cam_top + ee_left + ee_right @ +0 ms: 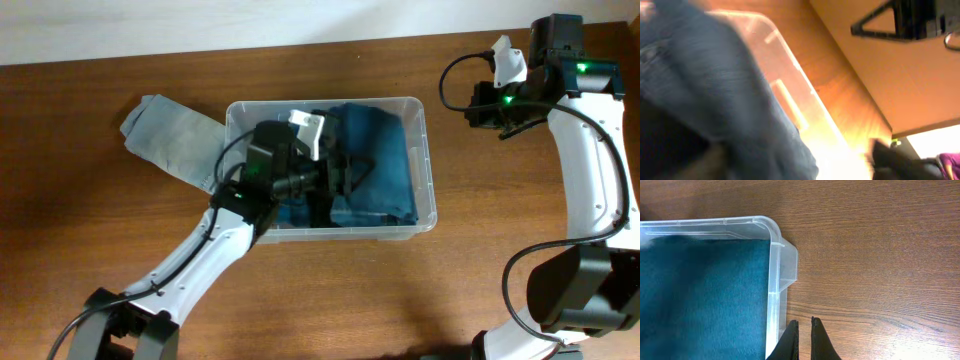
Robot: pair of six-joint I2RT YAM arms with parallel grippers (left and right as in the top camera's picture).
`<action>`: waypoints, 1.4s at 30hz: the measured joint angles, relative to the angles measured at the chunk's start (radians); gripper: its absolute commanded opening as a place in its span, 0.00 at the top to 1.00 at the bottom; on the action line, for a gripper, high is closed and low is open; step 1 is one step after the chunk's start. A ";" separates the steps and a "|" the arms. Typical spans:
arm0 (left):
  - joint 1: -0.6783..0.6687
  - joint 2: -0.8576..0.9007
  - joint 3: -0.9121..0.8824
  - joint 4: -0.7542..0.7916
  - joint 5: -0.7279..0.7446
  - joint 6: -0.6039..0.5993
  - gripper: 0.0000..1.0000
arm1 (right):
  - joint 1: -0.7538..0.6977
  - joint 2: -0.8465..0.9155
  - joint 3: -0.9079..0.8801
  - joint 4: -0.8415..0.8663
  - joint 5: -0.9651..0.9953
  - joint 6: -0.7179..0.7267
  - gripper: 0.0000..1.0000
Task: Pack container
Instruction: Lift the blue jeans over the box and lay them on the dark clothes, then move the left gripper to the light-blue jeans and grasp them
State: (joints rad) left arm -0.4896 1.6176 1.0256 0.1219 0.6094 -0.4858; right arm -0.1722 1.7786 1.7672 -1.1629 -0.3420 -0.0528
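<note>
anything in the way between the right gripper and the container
Nothing visible does. In the right wrist view, only bare wooden table lies between the right gripper and the corner wall of the container, which sits just beside the fingertips.

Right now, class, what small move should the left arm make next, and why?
Probably lift the left end effector clear of the container: blue clothes already lie inside, while a grey cloth lies outside it, unpacked.

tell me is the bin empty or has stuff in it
Not empty: dark blue cloth lies inside the bin, covering most of its floor.
</note>
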 measured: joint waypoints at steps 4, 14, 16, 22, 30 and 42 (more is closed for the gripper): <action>0.117 0.000 0.010 -0.113 -0.019 0.011 0.01 | 0.000 0.000 0.000 0.000 0.000 0.001 0.95; 0.449 -0.010 0.013 -0.169 -0.048 0.101 0.01 | 0.000 0.000 0.000 -0.001 0.000 -0.006 0.95; 0.500 -0.023 0.013 -0.159 -0.050 0.137 0.00 | 0.000 0.000 0.000 -0.001 0.000 -0.008 0.95; 0.658 -0.031 0.015 -0.182 -0.070 0.158 0.01 | 0.000 0.000 0.000 0.000 0.000 -0.009 0.94; 0.806 0.032 0.019 -0.428 -0.207 -0.022 0.01 | 0.000 0.000 0.000 -0.001 0.000 -0.011 0.91; 0.793 0.226 0.019 -0.338 -0.236 -0.157 0.01 | 0.000 0.000 0.000 -0.011 0.000 -0.012 0.91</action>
State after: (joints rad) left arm 0.3031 1.8439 1.0443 -0.2165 0.3733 -0.6430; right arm -0.1722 1.7786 1.7672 -1.1744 -0.3420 -0.0650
